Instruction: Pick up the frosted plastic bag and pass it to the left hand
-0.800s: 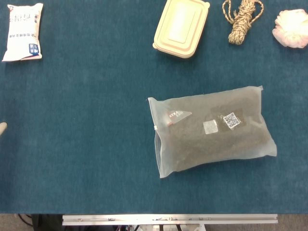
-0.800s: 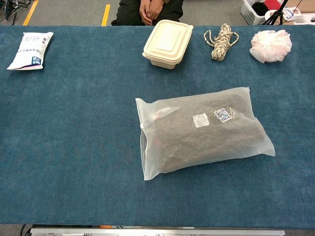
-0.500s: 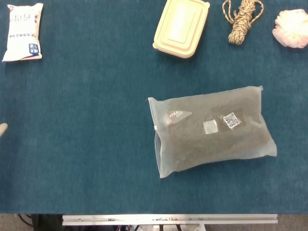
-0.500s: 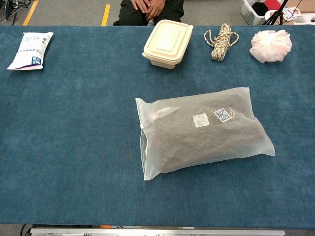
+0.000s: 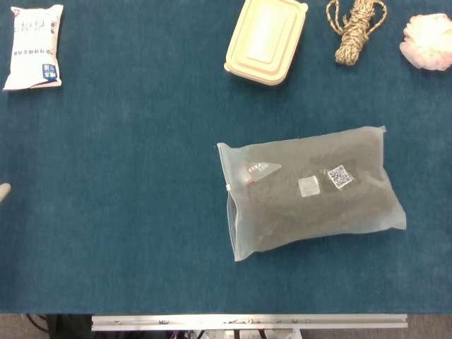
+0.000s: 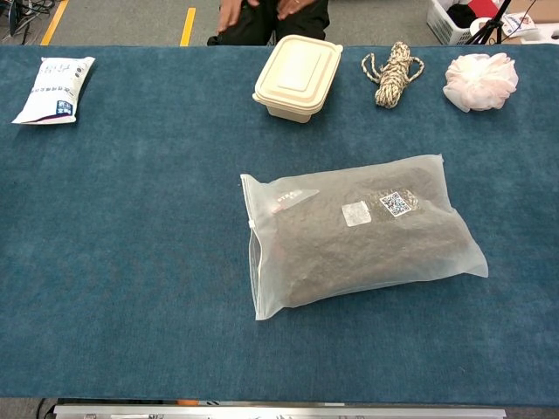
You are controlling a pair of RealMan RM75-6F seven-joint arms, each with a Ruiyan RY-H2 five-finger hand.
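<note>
Nothing is done yet: the frosted plastic bag (image 5: 311,191) lies flat on the table (image 5: 141,233), right of centre, untouched. Only a pale tip, probably the left hand (image 5: 3,192), shows at the table's left edge, its state unreadable; the right hand is out of sight, so pickup and handover both remain.

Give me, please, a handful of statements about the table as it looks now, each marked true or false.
1. The frosted plastic bag lies flat on the table. True.
2. A hand grips the bag. False: nothing touches it.
3. The rope bundle lies between the lidded container and the pink pouf. True.
4. The white packet lies on the bag. False: it sits apart, at the far left corner.
</note>
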